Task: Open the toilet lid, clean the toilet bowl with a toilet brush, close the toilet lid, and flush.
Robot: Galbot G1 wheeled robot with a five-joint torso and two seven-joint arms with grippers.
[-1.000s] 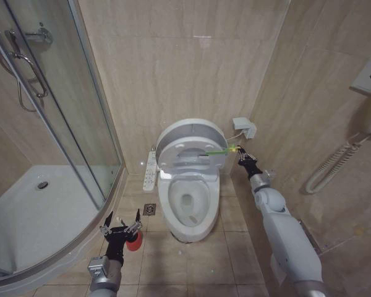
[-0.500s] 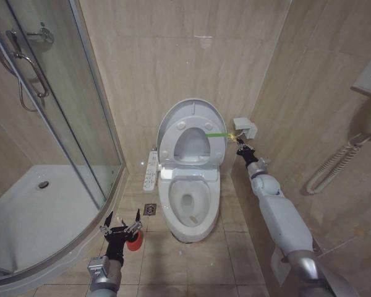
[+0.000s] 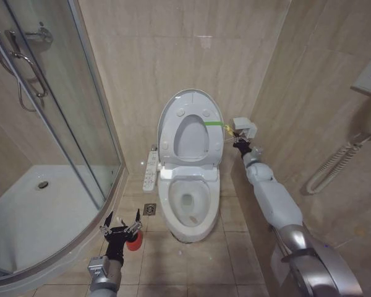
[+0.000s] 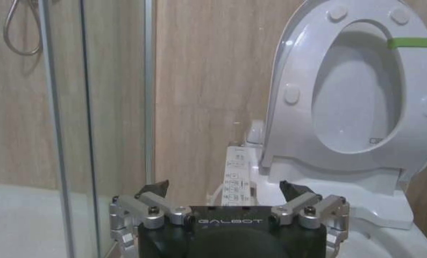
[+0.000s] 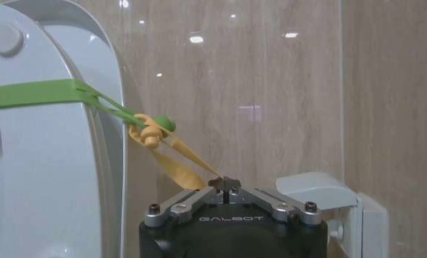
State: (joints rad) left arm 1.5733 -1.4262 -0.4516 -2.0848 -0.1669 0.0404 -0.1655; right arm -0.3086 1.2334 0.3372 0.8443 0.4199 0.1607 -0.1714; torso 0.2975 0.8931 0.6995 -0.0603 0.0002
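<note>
The toilet lid (image 3: pixel 191 135) stands upright against the back wall, with the ring-shaped seat (image 3: pixel 170 133) raised in front of it. A green band (image 3: pixel 214 124) wraps the seat's edge, and a yellow strap (image 5: pixel 172 160) is tied to it. My right gripper (image 3: pixel 235 138) (image 5: pixel 226 185) is shut on that strap, just right of the seat. The toilet bowl (image 3: pixel 187 201) lies uncovered below. My left gripper (image 3: pixel 120 228) (image 4: pixel 224 191) hangs open low on the left, over the red holder (image 3: pixel 134 242). I cannot make out the toilet brush.
A curved glass shower enclosure (image 3: pixel 80 124) fills the left side. The bidet control strip (image 3: pixel 150 170) runs along the bowl's left, and a floor drain (image 3: pixel 149 208) sits beside it. A white wall box (image 3: pixel 243 127) and a coiled cord (image 3: pixel 334 164) hang on the right wall.
The lid and seat swung up from a forward tilt to upright against the wall. My right gripper moved back with the strap. The left gripper stayed put.
</note>
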